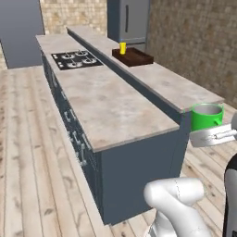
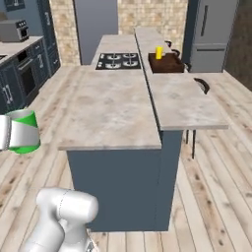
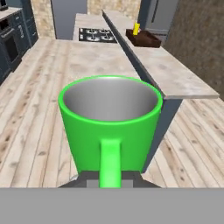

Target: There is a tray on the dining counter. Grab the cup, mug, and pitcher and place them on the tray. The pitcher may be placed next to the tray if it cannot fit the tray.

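One green mug (image 3: 110, 127) sits upright in my claw (image 3: 110, 181), pinched by its handle, held in the air off the near end of the raised dining worktop (image 1: 171, 83). Far along that worktop the brown tray (image 1: 134, 57) carries the yellow cup (image 1: 122, 48). Beside it runs a lower worktop (image 1: 102, 102) with a black stovetop (image 1: 76, 59); a grey fridge (image 1: 132, 18) stands beyond.
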Controlling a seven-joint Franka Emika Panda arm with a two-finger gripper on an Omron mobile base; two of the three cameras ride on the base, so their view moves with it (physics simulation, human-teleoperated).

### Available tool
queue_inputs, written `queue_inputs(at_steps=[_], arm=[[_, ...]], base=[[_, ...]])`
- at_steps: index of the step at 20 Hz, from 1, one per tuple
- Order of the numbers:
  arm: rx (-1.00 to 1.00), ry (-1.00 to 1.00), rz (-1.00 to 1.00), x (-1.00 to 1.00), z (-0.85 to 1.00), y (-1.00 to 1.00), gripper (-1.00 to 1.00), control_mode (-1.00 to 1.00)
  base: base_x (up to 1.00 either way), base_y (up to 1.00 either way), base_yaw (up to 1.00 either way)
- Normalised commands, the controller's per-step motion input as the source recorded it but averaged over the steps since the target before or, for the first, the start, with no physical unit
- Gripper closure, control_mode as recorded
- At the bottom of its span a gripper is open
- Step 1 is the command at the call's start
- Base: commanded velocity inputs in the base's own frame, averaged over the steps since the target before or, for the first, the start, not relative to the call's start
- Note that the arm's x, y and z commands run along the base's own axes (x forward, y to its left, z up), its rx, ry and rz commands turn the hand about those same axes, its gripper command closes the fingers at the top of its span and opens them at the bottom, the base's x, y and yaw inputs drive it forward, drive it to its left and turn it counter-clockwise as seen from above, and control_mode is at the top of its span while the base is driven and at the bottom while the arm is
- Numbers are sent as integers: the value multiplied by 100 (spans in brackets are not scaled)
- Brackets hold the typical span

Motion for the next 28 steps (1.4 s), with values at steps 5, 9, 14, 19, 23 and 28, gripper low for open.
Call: queue_inputs(at_steps=[5, 9, 14, 19, 23, 28], arm=[[0, 0, 0, 0, 0, 0, 100, 100], [0, 0, 0, 0, 0, 0, 100, 100], [0, 0, 0, 0, 0, 0, 100, 100], [0, 0, 0, 0, 0, 0, 100, 100], [0, 0, 0, 0, 0, 0, 100, 100], [0, 0, 0, 0, 0, 0, 100, 100]], base=[[65, -100, 2], [74, -100, 3], [60, -100, 3], [64, -100, 5], [53, -100, 9], [60, -100, 10]])
